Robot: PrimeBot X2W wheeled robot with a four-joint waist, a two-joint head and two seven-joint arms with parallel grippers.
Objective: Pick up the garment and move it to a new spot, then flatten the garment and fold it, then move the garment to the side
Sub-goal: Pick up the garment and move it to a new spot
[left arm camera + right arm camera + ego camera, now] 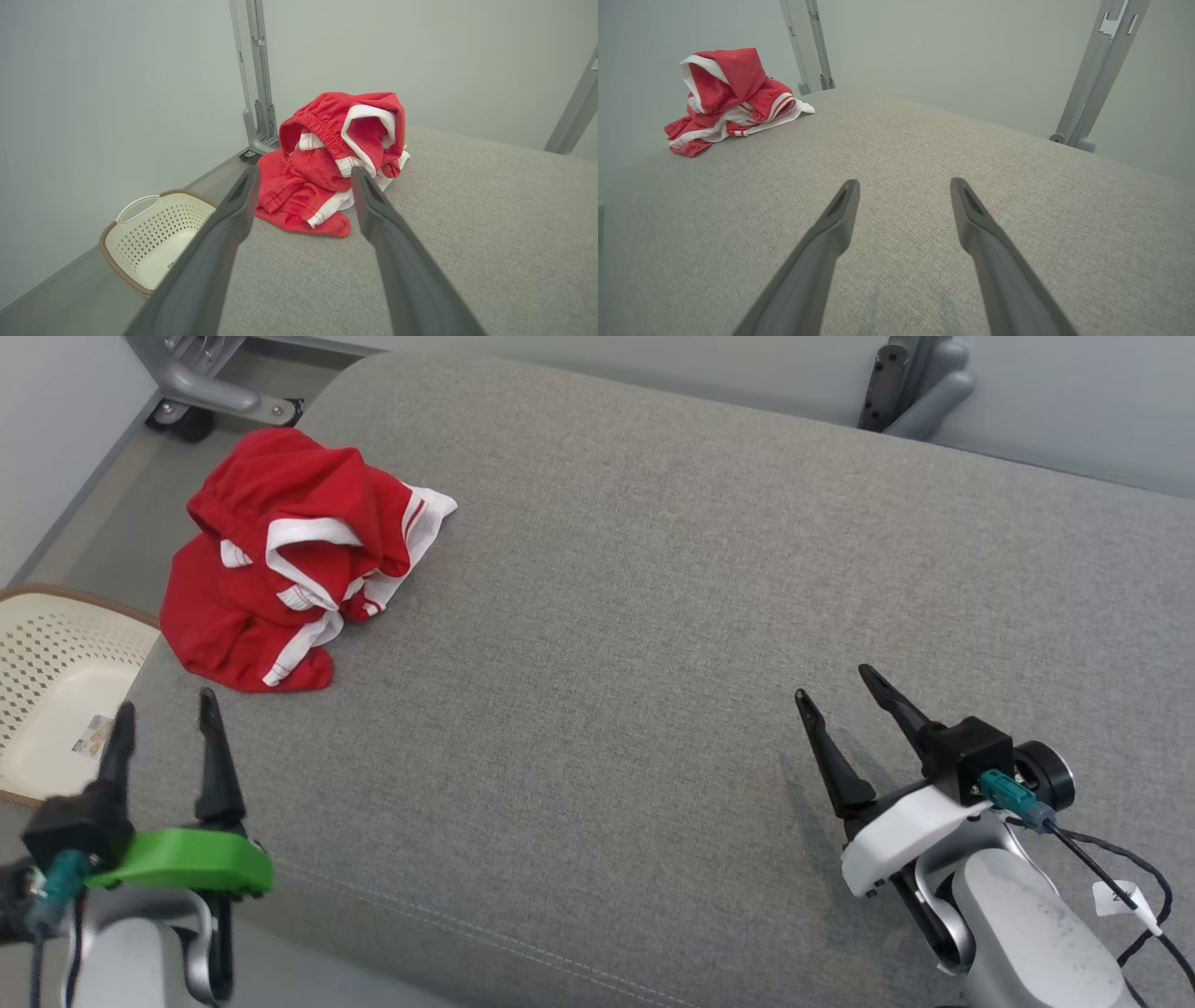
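A crumpled red garment [280, 560] with white trim lies in a heap at the far left corner of the grey cushioned surface [653, 644]. It looks like shorts with an elastic waistband. My left gripper [166, 700] stands open at the near left edge, a short way in front of the garment [334, 163], with nothing between its fingers. My right gripper [833, 679] is open too, low over the near right of the surface and far from the garment [731, 98], which sits at the upper left of the right wrist view.
A cream perforated laundry basket [56, 691] stands on the floor beside the surface's left edge; the same basket [154, 238] is seen from the left wrist. Grey metal frame posts [910, 383] rise behind the far edge. A pale wall [948, 56] backs the scene.
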